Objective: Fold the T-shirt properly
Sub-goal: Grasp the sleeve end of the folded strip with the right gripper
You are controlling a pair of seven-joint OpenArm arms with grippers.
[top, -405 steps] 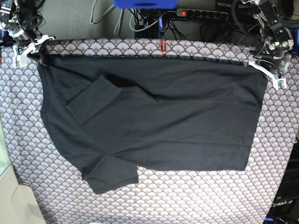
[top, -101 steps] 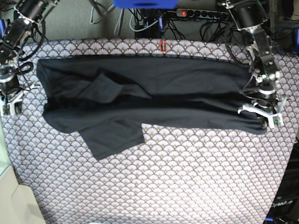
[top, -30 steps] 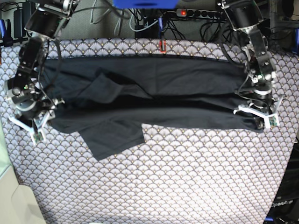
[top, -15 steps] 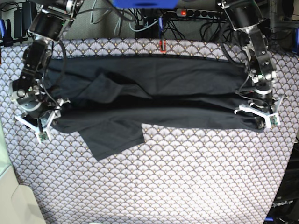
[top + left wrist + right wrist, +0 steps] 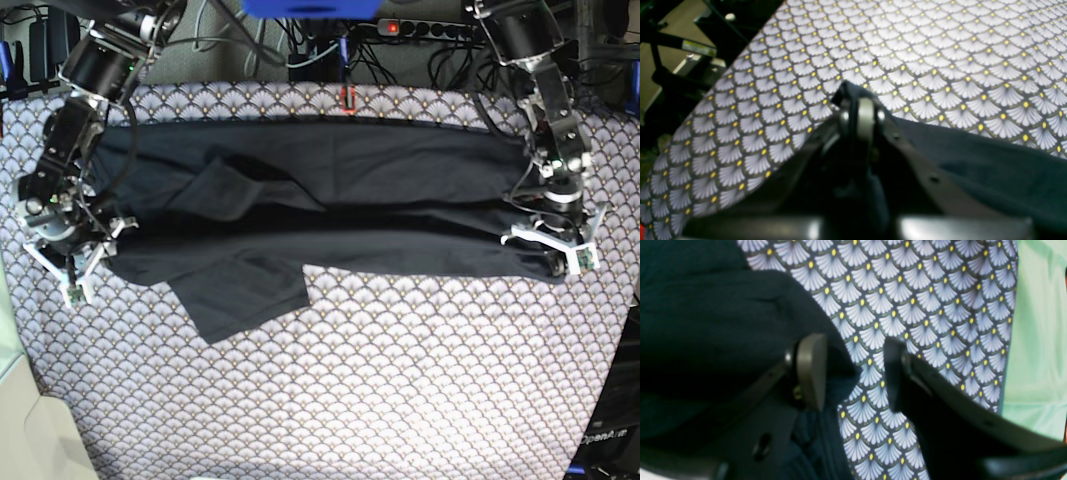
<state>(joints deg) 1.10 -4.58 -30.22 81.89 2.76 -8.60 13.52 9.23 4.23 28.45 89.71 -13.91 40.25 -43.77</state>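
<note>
Left gripper (image 5: 862,116) fingers are pinched together on a corner of the plain charcoal-black soft matte T-shirt (image 5: 330,210). Right gripper (image 5: 853,373) fingers stand apart, straddling the shirt's edge, nothing held. We judge one lengthwise fold done: the shirt lies as a wide band across the far tabletop's scallop-patterned white-and-brown cloth (image 5: 400,380), sleeve poking near-left. Sleeve tuck and cross folds remain.

Looks like a robotics lab or workshop bench. Table draped in a scallop-patterned cloth (image 5: 400,400), two robot arms mounted at its far corners. Behind the table, a tangle of cables (image 5: 310,45) and a power strip (image 5: 430,30) with a lit red switch, over grey floor. Bare metal frame (image 5: 676,43) beside the table edge.
</note>
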